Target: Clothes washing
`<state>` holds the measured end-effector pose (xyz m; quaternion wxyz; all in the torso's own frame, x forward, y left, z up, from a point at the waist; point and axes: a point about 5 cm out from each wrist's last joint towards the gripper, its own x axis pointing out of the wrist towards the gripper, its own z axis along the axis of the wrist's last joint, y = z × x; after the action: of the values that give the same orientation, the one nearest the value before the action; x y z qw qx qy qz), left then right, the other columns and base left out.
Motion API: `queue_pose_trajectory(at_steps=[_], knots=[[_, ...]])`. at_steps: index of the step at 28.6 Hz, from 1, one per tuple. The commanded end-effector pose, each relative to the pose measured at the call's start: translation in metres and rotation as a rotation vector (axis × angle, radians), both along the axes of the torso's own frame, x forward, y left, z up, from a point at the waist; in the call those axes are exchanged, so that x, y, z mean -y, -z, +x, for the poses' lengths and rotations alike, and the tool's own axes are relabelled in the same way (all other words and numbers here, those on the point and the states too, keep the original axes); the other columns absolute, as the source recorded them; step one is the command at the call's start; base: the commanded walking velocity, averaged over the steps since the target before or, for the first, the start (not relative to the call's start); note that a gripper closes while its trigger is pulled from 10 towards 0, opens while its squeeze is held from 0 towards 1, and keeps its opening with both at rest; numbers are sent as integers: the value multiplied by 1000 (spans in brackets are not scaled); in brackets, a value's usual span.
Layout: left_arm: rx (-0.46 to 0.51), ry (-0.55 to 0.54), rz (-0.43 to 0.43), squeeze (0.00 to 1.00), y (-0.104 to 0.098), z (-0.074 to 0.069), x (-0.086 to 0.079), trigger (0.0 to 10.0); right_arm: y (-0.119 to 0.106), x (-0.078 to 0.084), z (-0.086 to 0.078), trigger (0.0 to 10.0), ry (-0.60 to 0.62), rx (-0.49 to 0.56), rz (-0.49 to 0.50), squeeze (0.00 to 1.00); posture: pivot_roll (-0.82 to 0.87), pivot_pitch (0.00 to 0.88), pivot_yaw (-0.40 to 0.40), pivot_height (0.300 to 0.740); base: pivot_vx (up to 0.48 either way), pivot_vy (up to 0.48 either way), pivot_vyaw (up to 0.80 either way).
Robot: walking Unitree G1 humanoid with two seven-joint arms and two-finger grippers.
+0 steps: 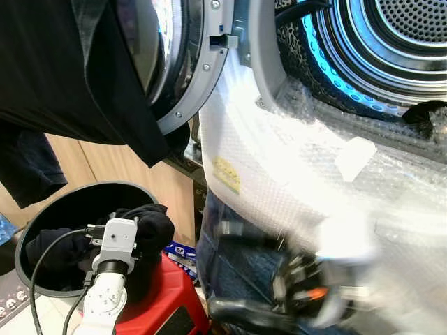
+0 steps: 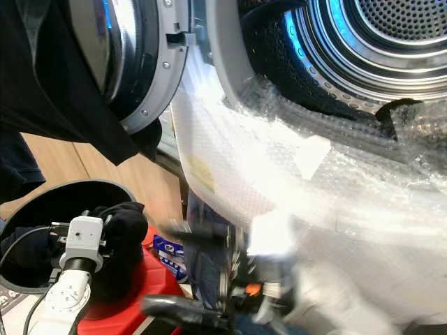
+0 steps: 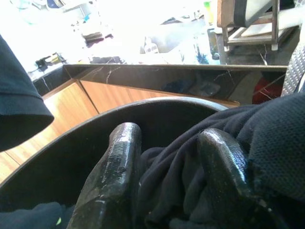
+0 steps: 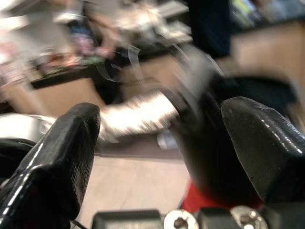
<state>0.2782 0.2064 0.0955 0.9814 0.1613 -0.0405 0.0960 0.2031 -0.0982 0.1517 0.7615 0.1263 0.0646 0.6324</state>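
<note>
A washer (image 1: 293, 160) wrapped in bubble film fills the upper right, its door (image 1: 174, 63) swung open and its drum (image 1: 391, 42) lit blue; wood cabinets (image 1: 77, 164) stand behind, and a dark countertop shows in the left wrist view. A black bin (image 1: 42, 230) sits low at the left, a red stool (image 1: 164, 296) just beside it; a dark shirt (image 1: 70, 70) hangs across the open door.

The left gripper (image 3: 167, 176) is at the bin's rim, its fingers clenched on a wad of black cloth (image 1: 147, 227) — folds bulge between and over them; more dark cloth lies deeper in the bin. The right gripper (image 4: 157, 157) is blurred low before the washer, fingers spread with nothing between them.

The cloth looks soft, limp and light; it will sag and trail, so a hanging end could catch on the bin's rim or the door. Best hold is a thick bunch of folds — not a single edge.
</note>
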Motion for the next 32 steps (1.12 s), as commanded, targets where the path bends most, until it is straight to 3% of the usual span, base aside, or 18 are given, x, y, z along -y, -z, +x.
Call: queue_pose_trajectory(at_steps=[1,4,5,10,14,15,16,19,24,25,26,28,30,32], knots=[[24,-6,0,0,-4,-2,0,10000,19,7,8,10000,71,-30,-29,0,53,101,-26,740,0,0,0],[48,-29,8,0,-8,-6,-4,10000,65,25,20,10000,270,-182,-81,0,65,102,-27,740,0,0,0],[48,-29,8,0,-8,-6,-4,10000,65,25,20,10000,270,-182,-81,0,65,102,-27,740,0,0,0],[51,-61,8,0,-9,-12,-13,10000,121,57,27,10000,610,-372,-131,0,70,108,-22,740,0,0,0],[50,-65,7,0,-8,-13,-14,10000,139,65,25,10000,689,-411,-204,0,71,108,-21,740,0,0,0],[51,-68,5,0,-9,-13,-13,10000,162,73,18,10000,747,-459,-288,0,78,107,-23,740,0,0,0],[51,-68,5,0,-9,-13,-13,10000,162,73,18,10000,747,-459,-288,0,78,107,-23,740,0,0,0],[56,-71,3,0,-10,-13,-13,10000,189,88,6,10000,892,-561,-383,0,82,110,-20,740,0,0,0],[57,-72,2,0,-12,-14,-14,10000,204,98,-2,10000,1002,-627,-446,0,81,109,-19,740,0,0,0],[59,-73,3,0,-13,-14,-14,10000,216,102,-17,10000,1032,-698,-486,0,84,108,-18,740,0,0,0],[59,-73,3,0,-13,-14,-14,10000,216,102,-17,10000,1032,-698,-486,0,84,108,-18,740,0,0,0],[62,-75,3,0,-14,-13,-15,10000,227,106,-33,10000,1047,-754,-558,0,85,108,-16,740,0,0,0],[62,-77,0,0,-14,-12,-15,10000,242,113,-55,10000,1104,-845,-726,0,77,109,-13,740,0,0,0],[62,-76,-2,0,-14,-12,-15,10000,245,114,-60,10000,1113,-864,-759,0,77,109,-13,740,0,0,0]])
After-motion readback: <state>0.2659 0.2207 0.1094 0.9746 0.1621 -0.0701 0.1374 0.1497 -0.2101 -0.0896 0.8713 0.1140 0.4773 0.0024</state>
